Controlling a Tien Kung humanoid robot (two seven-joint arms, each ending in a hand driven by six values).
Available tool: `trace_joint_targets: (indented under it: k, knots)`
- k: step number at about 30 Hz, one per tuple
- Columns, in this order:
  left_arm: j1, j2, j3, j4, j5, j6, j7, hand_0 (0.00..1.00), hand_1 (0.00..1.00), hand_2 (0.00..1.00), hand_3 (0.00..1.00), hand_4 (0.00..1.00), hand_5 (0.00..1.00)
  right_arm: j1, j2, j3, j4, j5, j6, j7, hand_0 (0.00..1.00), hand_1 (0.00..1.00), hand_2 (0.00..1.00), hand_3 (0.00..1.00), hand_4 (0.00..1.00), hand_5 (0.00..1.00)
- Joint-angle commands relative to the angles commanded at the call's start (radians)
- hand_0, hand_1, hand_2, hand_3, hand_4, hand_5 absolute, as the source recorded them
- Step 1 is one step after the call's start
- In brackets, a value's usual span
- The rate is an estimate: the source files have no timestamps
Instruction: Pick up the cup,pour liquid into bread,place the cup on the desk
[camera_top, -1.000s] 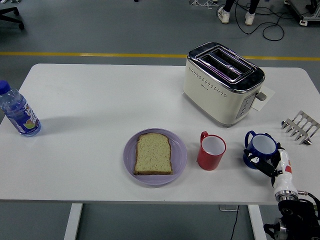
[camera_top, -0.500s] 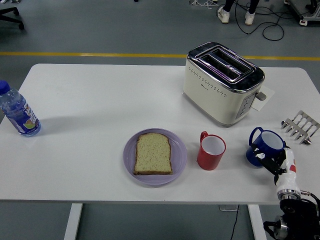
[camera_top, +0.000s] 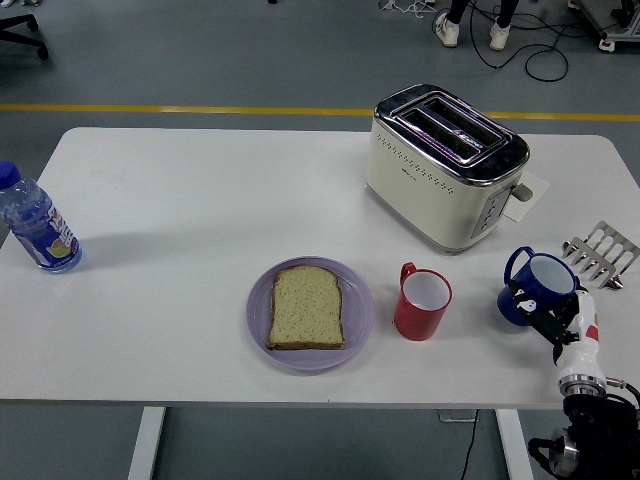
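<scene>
1. nearest, at the table's near right corner, the right hand (camera_top: 560, 322) comes up from the lower right, its fingers wrapped around the near right side of the blue cup (camera_top: 537, 287); the left hand is out of view.
2. the blue cup sits in that grip, tilted, with its mouth turned up and to the right and its loop handle pointing far and to the left; i cannot tell whether its base is on the white table (camera_top: 180, 330) or just clear of it.
3. the relation that matters: the slice of bread (camera_top: 308, 307) on the lilac plate (camera_top: 360, 315) lies well to the left of the held cup, at about the same depth, so my judgement is that the carry runs straight left.
4. the red mug (camera_top: 423, 303) stands upright between the two, just beside the plate's right rim; the blue cup would probably need to pass over or around it.
5. further back, a metal toast rack (camera_top: 603, 254) sits near the right edge, and a water bottle (camera_top: 36, 223) at the far left edge.
6. farthest, the cream toaster (camera_top: 444, 166) stands behind the red mug, well apart from the plate.
</scene>
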Motion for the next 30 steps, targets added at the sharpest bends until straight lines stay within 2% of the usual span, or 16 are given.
trace_joint_targets:
  k: [4, 5, 9, 13, 14, 19, 23, 30]
  knots:
    - [0.000, 0.000, 0.000, 0.000, 0.001, 0.000, 0.000, 0.633, 0.638, 0.649, 0.503, 0.240, 0.866, -0.014, -0.007, 0.020, 0.045, -0.042, -0.004, -0.035, 0.458, 0.466, 0.589, 0.598, 0.682, 0.002]
    - [0.000, 0.000, 0.000, 0.000, 0.001, 0.000, 0.000, 0.633, 0.638, 0.649, 0.503, 0.242, 0.867, -0.016, -0.009, 0.023, 0.053, -0.050, -0.004, -0.040, 0.454, 0.474, 0.590, 0.573, 0.634, 0.002]
    - [0.000, 0.000, 0.001, 0.000, 0.003, 0.000, 0.000, 0.633, 0.638, 0.649, 0.503, 0.242, 0.867, -0.034, -0.019, 0.053, 0.118, -0.114, -0.008, -0.096, 0.454, 0.474, 0.590, 0.573, 0.634, 0.002]
    - [-0.001, 0.000, -0.001, 0.000, 0.004, 0.000, 0.000, 0.633, 0.638, 0.650, 0.503, 0.239, 0.865, -0.049, -0.028, 0.087, 0.198, -0.196, -0.001, -0.180, 0.465, 0.471, 0.590, 0.565, 0.630, 0.002]
    - [-0.001, 0.001, -0.001, 0.000, 0.004, 0.000, 0.000, 0.633, 0.638, 0.650, 0.503, 0.239, 0.865, -0.055, -0.033, 0.101, 0.222, -0.220, 0.014, -0.206, 0.465, 0.471, 0.590, 0.565, 0.630, 0.002]
    - [0.000, 0.001, -0.002, 0.000, 0.005, 0.000, 0.000, 0.633, 0.638, 0.649, 0.503, 0.240, 0.866, -0.070, -0.050, 0.145, 0.352, -0.364, 0.053, -0.394, 0.440, 0.468, 0.588, 0.566, 0.648, 0.002]
    - [0.002, 0.001, 0.000, 0.000, 0.005, 0.000, 0.000, 0.633, 0.638, 0.649, 0.503, 0.240, 0.865, -0.073, -0.059, 0.160, 0.431, -0.438, 0.065, -0.482, 0.423, 0.466, 0.586, 0.568, 0.658, 0.002]
    - [0.006, 0.001, 0.004, 0.000, 0.005, -0.001, 0.001, 0.633, 0.637, 0.649, 0.503, 0.239, 0.863, -0.066, -0.073, 0.150, 0.531, -0.524, 0.078, -0.576, 0.445, 0.473, 0.589, 0.568, 0.640, 0.002]
